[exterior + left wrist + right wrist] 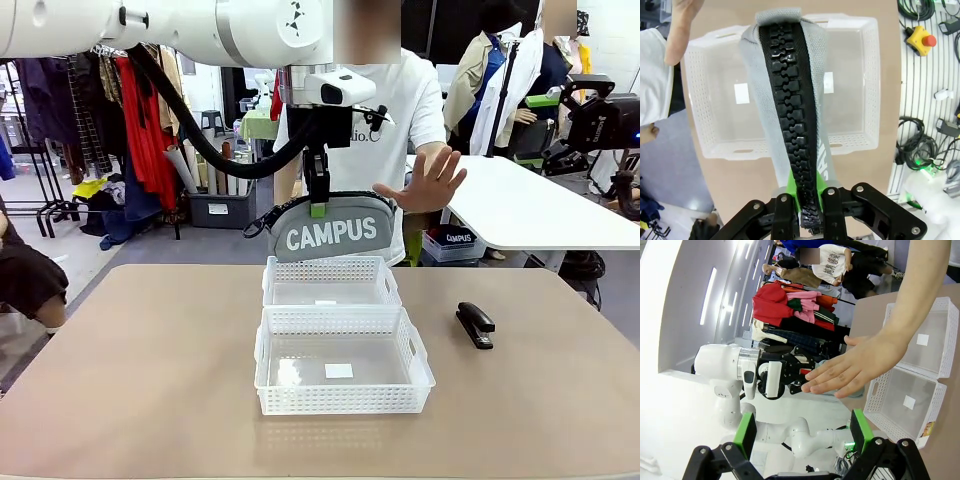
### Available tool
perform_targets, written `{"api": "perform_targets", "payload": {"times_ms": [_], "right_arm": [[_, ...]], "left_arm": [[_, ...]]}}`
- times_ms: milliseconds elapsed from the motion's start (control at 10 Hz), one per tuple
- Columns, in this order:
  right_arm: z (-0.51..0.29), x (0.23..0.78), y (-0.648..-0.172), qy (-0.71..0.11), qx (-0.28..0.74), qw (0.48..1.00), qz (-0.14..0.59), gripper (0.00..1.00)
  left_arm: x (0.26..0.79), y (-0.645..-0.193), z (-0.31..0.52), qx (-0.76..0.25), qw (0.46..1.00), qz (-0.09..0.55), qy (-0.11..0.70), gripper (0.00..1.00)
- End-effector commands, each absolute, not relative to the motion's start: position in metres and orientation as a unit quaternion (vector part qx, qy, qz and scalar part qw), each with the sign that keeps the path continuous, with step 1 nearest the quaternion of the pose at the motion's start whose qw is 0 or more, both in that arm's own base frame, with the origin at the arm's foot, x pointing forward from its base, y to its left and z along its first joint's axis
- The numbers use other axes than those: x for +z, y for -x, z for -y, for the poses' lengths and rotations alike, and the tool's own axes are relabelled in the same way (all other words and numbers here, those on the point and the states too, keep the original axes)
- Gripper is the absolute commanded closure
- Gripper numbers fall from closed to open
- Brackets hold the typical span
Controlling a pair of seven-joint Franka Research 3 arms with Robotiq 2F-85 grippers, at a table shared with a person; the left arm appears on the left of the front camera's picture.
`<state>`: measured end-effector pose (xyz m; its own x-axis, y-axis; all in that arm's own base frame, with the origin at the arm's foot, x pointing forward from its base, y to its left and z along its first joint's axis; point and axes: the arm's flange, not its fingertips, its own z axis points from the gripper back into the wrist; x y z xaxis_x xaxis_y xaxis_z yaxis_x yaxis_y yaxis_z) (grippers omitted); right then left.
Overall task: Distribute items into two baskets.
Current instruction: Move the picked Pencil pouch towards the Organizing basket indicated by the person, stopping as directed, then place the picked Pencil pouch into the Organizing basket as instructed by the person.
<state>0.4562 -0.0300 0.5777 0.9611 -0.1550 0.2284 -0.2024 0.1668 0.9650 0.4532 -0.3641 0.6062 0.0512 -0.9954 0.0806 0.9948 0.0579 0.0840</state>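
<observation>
**Pouch held above the far basket**

On the tan table (120,380) stands the near shallow white plastic basket with lattice walls (340,402), its far end against the matching far basket (330,270); to their right, apart from both, a small black desk stapler (475,324) lies flat on the table. Above the far basket hangs the grey fabric zip pouch with white "CAMPUS" lettering (332,234), clear of the rim, its lettering facing the robot; the left gripper (318,207) is clamped on the pouch's top edge. In the left wrist view, the black zipper runs up from between the closed fingers (831,205), with a basket beneath. The right gripper (802,434) has its green pads spread wide with nothing between them. Farther off, the person's open hand (427,183), fingers spread, is just beside the pouch's right end; whether it touches cannot be told.
</observation>
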Motion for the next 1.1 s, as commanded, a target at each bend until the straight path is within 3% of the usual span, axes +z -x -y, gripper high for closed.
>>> {"api": "perform_targets", "payload": {"times_ms": [0,1000], "right_arm": [[0.0294,0.5787,-0.4549,-0.644,0.017,0.752,0.138,0.0],[0.0294,0.5787,-0.4549,-0.644,0.017,0.752,0.138,0.0]], "left_arm": [[0.6081,-0.4514,0.3633,-0.687,0.724,0.06,-0.004,1.0],[0.6081,-0.4514,0.3633,-0.687,0.724,0.06,-0.004,1.0]]}}
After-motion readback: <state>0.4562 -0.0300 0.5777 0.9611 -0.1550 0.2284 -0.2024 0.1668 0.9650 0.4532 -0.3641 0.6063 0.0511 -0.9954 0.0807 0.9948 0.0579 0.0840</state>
